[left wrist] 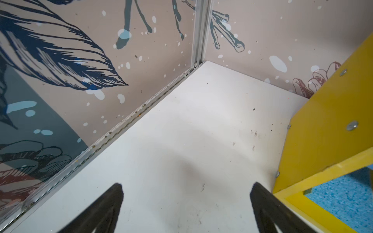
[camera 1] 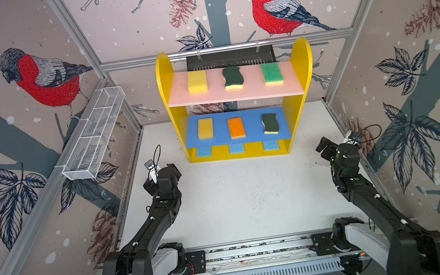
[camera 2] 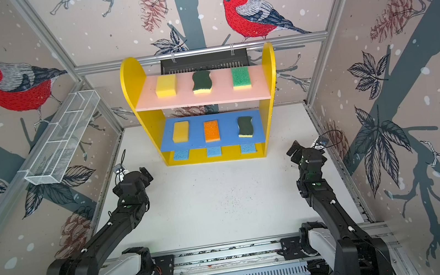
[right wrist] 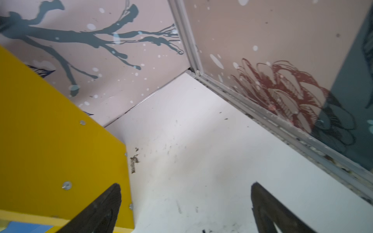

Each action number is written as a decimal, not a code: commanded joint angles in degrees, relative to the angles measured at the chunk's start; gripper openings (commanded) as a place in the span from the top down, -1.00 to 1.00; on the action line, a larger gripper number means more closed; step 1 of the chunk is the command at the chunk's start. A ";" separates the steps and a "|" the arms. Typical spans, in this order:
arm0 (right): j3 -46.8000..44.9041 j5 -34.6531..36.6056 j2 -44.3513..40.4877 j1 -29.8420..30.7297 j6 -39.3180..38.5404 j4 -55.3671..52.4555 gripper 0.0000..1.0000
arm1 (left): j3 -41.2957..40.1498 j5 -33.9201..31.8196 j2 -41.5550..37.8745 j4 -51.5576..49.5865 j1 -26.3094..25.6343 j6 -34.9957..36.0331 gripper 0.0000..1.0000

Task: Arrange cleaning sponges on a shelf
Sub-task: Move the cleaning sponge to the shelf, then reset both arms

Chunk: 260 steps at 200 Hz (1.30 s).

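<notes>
Sponges: nine, three per level on shelf, counter back edge | likely light, soft, compressible; grip across short sides | left jaws, right jaws: wide open, empty

Black left arm: extended forward.
Black right arm: extended forward.
Left gripper: spread wide, empty.
Right gripper: spread wide, empty.

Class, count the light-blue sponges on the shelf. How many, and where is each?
3. All lie on the bottom level of the shelf, half under the blue board: left light-blue sponge, middle light-blue sponge, right light-blue sponge. More could hide beneath the board.
</notes>
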 commanded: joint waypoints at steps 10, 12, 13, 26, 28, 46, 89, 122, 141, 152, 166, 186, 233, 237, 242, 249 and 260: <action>-2.06 -3.43 3.60 -4.98 -2.27 10.10 -0.99 | -0.84 1.09 5.33 15.93 0.88 5.47 -0.97; -2.14 -3.47 3.92 -5.20 -2.21 10.49 -0.99 | -1.09 1.34 5.73 16.91 0.95 5.87 -0.97; -2.19 -3.47 4.10 -5.30 -2.20 10.69 -0.99 | -1.20 1.46 5.95 17.58 0.92 6.15 -0.97; -3.01 -3.67 6.10 -5.92 -2.50 14.06 -1.00 | -2.97 3.22 8.45 25.13 0.96 9.30 -0.97; -3.14 -3.77 6.43 -5.97 -2.64 14.65 -0.99 | -3.27 3.35 8.86 26.28 0.97 9.58 -0.97; -4.05 -3.84 9.44 -5.82 -3.74 20.21 -0.99 | -4.45 4.18 12.18 33.87 0.94 12.68 -0.97; -4.45 -4.42 15.74 -5.75 -5.82 27.56 -0.99 | -5.23 6.53 14.97 38.44 1.04 14.46 -0.97; -4.93 -4.61 19.65 -4.86 -6.54 31.73 -0.99 | -6.62 7.02 15.55 41.06 1.06 14.59 -0.97; -4.22 -3.41 21.40 -4.10 -7.63 32.63 -1.00 | -5.45 6.43 16.51 39.81 1.06 14.42 -0.97; -3.99 -3.35 22.23 -3.99 -7.92 33.47 -1.00 | -5.27 6.37 17.09 39.82 1.01 14.33 -0.97; -3.31 -3.63 23.20 -3.54 -8.52 32.96 -0.99 | -5.76 7.39 17.83 41.26 1.06 14.63 -0.97; -4.67 -3.00 24.99 -1.24 -10.97 37.29 -0.99 | -7.36 9.44 19.36 45.35 1.06 15.34 -0.97; -7.51 0.32 29.98 7.09 -20.44 48.06 -1.00 | -8.86 10.76 22.69 50.89 1.06 16.04 -0.97; -8.03 1.77 30.47 7.74 -20.65 49.88 -0.99 | -8.88 10.84 22.78 51.01 1.06 16.09 -0.97; -8.51 1.94 30.53 7.87 -20.77 50.94 -0.99 | -8.96 10.95 22.86 51.19 1.06 16.09 -0.97; -8.35 1.40 30.17 7.73 -20.55 49.50 -0.99 | -9.18 11.14 23.00 51.73 1.12 16.09 -0.97; -8.19 0.42 30.38 7.32 -20.56 49.60 -0.99 | -9.57 11.66 23.91 53.22 1.06 16.45 -0.97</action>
